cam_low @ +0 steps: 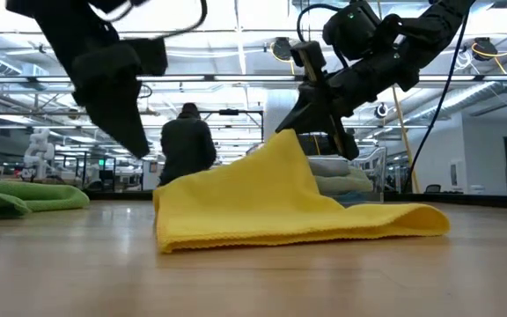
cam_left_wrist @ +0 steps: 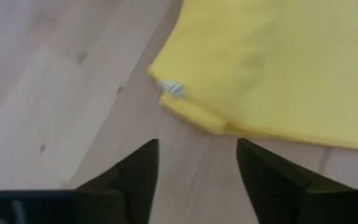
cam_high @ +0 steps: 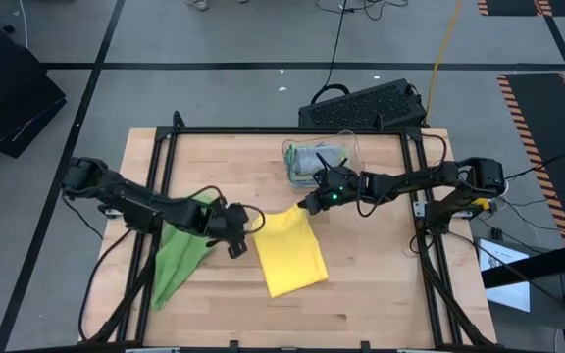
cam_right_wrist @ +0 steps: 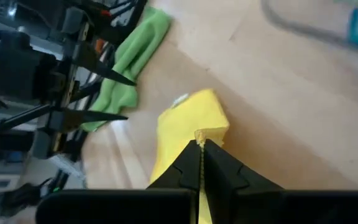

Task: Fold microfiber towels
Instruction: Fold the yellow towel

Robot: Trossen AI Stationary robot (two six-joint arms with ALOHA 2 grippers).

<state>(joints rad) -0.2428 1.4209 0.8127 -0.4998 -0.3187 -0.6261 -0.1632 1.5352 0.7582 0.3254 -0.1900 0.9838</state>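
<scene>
Wooden tabletop (cam_high: 361, 284) carries one yellow towel (cam_high: 289, 251), folded over at centre. The right gripper (cam_right_wrist: 201, 144), jaws clamped on its far corner, lifts that corner. The left gripper (cam_left_wrist: 197, 165) hovers with jaws apart by the far-left corner; it should pinch that corner squarely before both pull together. One bright green towel (cam_high: 179, 250) lies left; one clear bin (cam_high: 317, 157) holds more cloths.

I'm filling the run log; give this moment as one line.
right pincer: shut on yellow towel corner, lifted | left pincer: open, near its edge | green towel: aside
</scene>
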